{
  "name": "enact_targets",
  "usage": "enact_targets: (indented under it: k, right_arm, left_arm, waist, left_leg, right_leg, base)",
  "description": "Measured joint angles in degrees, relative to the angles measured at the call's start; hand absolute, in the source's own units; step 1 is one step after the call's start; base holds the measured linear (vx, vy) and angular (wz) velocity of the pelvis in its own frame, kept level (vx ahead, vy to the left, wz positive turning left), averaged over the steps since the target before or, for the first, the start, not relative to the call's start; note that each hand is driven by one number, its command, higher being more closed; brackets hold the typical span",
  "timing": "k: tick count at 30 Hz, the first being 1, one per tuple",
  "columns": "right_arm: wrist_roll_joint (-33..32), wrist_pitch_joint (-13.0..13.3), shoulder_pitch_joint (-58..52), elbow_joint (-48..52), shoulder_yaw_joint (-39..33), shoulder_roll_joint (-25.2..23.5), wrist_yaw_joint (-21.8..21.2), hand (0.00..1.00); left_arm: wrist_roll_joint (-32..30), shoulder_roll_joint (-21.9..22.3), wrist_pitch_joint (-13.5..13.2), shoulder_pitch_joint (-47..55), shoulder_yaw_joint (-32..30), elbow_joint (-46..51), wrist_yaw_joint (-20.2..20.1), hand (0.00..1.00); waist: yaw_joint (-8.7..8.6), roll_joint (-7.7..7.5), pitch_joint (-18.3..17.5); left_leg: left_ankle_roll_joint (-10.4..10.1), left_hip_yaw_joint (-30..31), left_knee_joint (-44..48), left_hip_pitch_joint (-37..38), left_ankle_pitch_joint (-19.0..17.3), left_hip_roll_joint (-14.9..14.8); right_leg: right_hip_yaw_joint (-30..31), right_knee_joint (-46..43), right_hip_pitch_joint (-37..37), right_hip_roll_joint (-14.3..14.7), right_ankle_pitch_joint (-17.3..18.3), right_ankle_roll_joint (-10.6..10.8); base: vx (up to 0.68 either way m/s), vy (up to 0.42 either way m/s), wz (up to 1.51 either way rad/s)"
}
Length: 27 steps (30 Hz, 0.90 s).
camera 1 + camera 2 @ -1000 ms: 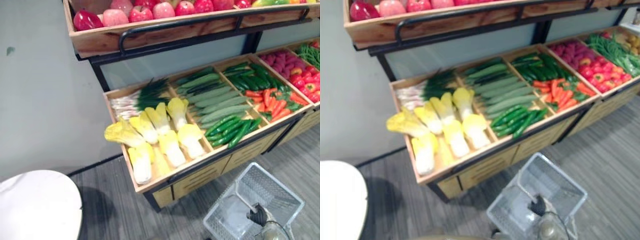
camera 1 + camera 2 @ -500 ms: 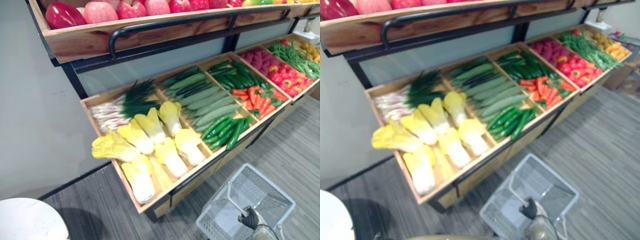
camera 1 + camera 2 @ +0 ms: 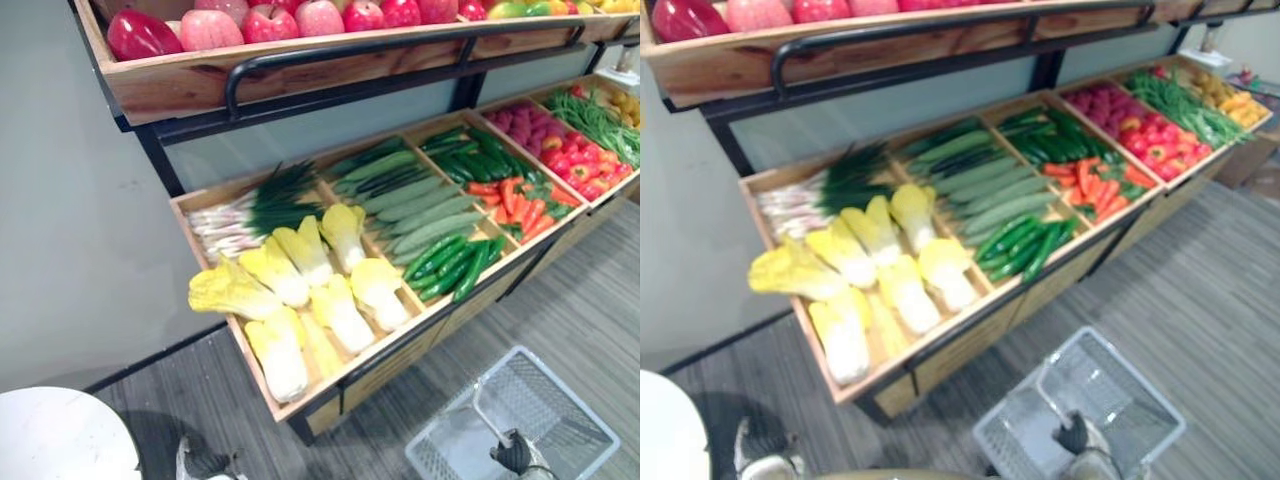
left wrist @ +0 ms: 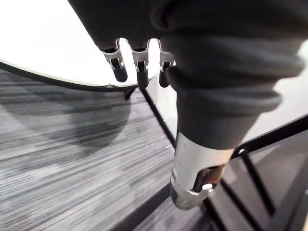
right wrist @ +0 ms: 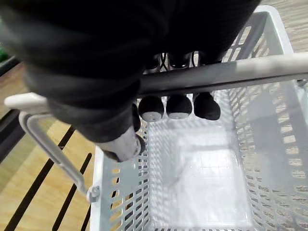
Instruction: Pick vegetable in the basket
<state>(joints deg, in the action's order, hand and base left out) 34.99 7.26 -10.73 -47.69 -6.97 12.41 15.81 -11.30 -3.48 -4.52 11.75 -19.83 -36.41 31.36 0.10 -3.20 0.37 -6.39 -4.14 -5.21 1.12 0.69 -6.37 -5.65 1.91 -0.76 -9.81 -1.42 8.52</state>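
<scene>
Right hand (image 5: 179, 105) is curled round the handle (image 5: 231, 72) of the white basket (image 3: 560, 395), low in front of the wooden stand (image 3: 385, 365). Well apart from it, cabbages (image 3: 330, 290) and cucumbers (image 3: 420, 205) lie in the stand's compartments, up to its left. Left hand (image 4: 138, 72) hangs over the floor, fingers loose

A plain grey wall (image 3: 70, 200) stands on the left, with dark skirting (image 3: 150, 359) along its foot. The floor (image 3: 590, 295) is grey carpet with fine stripes. A wooden stand (image 3: 400, 357) on a black frame (image 3: 158, 160) has a sloped lower tier, an upper shelf (image 3: 170, 92) and a pale back panel (image 3: 270, 135) between them. A round white table (image 3: 60, 440) sits near the wall.
</scene>
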Motion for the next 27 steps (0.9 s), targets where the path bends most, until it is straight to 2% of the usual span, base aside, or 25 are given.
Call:
enact_targets:
  k: [6,12,15,20,22,27]
  right_arm:
    - [0.1,-0.8,-0.2,0.0,-1.7,0.0,0.0,1.0]
    - [1.3,-0.9,-0.3,1.2,-1.6,0.0,-0.3,1.0]
    - [1.3,-0.9,-0.5,2.9,-1.5,0.0,-0.8,1.0]
    - [2.8,-0.9,0.0,4.3,0.8,0.1,-1.5,1.0]
    - [3.2,-0.9,0.9,4.3,1.7,0.1,-2.1,1.0]
    - [3.4,-1.0,1.6,4.7,3.0,0.4,-2.2,1.0]
  left_arm:
    - [0.0,0.1,-0.5,-0.3,-4.9,14.0,2.6,0.0]
    - [-0.1,1.2,-0.5,0.0,-4.5,25.5,3.0,0.0]
    - [-0.1,1.2,-0.6,0.3,-0.6,29.8,1.6,0.0]
    - [2.2,1.0,-1.7,0.6,11.9,34.3,-3.2,0.0]
    - [4.3,1.0,-2.1,0.4,16.2,34.8,-5.1,0.0]
    - [7.9,1.0,-2.2,-1.1,21.6,34.8,-7.7,0.0]
  waist:
    - [-0.02,0.51,-0.8]
    - [-0.03,0.38,-0.9]
    - [-0.08,0.39,-0.9]
    - [-0.55,0.43,-0.9]
    - [-1.57,0.62,-1.0]
    - [-1.73,1.5,-1.2]
  left_leg:
    - [0.0,0.3,-0.2,-0.1,0.4,0.0]
    - [0.1,0.3,-0.2,0.0,0.5,0.1]
    - [0.1,0.3,-0.2,0.0,0.5,0.1]
    - [0.1,0.1,-0.2,0.0,0.5,0.1]
    - [0.1,-0.1,-0.2,0.0,0.5,0.1]
    - [-0.2,-1.9,-0.2,0.0,0.3,-0.3]
  right_leg:
    - [-0.3,0.0,0.1,0.0,0.0,0.0]
    - [-0.3,0.0,0.1,-0.1,0.0,0.0]
    - [-0.3,0.0,0.1,-0.1,0.0,0.0]
    - [0.0,0.0,0.0,-0.1,-0.1,0.1]
    - [0.2,0.1,-0.2,-0.1,-0.1,0.1]
    - [1.8,0.2,-1.1,0.3,-0.4,0.1]
  base:
    - [0.0,-0.002,0.03]
    - [0.0,0.0,0.0]
    - [0.0,0.0,0.0]
    - [0.0,0.0,-0.01]
    - [0.02,-0.001,-0.07]
    - [0.03,-0.002,-0.17]
